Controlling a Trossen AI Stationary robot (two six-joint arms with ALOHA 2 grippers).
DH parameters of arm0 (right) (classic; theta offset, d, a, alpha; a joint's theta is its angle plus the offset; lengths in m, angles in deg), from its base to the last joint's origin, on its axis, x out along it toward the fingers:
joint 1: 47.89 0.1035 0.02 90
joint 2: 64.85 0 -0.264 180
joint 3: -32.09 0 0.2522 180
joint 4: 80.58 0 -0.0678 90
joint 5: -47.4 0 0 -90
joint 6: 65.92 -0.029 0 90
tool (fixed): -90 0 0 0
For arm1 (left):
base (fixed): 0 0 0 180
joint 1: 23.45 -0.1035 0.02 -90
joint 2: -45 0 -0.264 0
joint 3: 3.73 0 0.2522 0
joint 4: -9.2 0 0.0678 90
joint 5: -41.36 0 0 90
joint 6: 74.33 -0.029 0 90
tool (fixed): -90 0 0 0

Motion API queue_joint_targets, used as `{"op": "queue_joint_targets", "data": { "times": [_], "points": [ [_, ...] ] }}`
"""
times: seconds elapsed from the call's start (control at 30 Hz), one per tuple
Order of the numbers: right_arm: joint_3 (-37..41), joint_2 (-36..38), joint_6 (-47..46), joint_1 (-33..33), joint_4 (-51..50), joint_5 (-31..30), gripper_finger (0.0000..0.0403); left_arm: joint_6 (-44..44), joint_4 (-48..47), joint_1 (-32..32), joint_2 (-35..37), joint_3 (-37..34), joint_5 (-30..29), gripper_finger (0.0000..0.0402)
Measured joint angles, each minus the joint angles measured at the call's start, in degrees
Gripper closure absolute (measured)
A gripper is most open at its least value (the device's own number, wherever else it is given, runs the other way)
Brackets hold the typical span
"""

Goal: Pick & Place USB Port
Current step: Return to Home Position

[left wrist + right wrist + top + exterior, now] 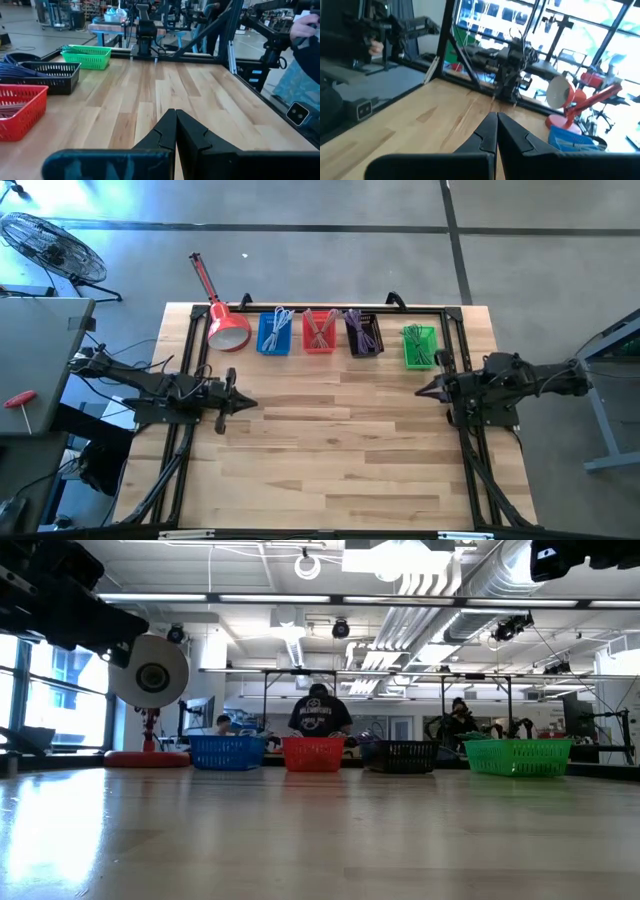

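Four small baskets stand in a row along the table's far edge: blue (274,333), red (319,331), black (364,334) and green (420,346), each holding cables. My left gripper (250,404) is shut and empty above the table's left side, well short of the baskets; the left wrist view shows its fingertips (176,114) together over bare wood. My right gripper (420,391) is shut and empty at the right side, just near of the green basket; its fingertips (496,117) meet in the right wrist view. No loose USB cable lies on the table.
A red desk lamp (226,323) stands at the far left corner beside the blue basket. A black frame (190,340) runs around the table edges. The wooden table top (340,450) between the arms is bare. People stand in the room behind the baskets (318,715).
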Motion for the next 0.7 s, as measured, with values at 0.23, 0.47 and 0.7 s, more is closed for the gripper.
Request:
{"op": "queue_joint_targets", "data": {
  "times": [0.23,0.47,0.7],
  "points": [
    [-0.07,3.90,-0.04,0.00,0.07,0.18,0.0403,-0.30,0.71,0.00,0.00,-0.05,0.22,0.0401],
    [-0.07,7.31,-0.07,0.00,-0.03,-1.92,0.0403,-0.49,3.44,0.00,0.01,-0.11,2.11,0.0401],
    [-0.09,12.77,-0.21,0.00,0.07,-3.97,0.0403,-3.44,4.01,0.02,0.02,-0.11,3.53,0.0402]
  ]
}}
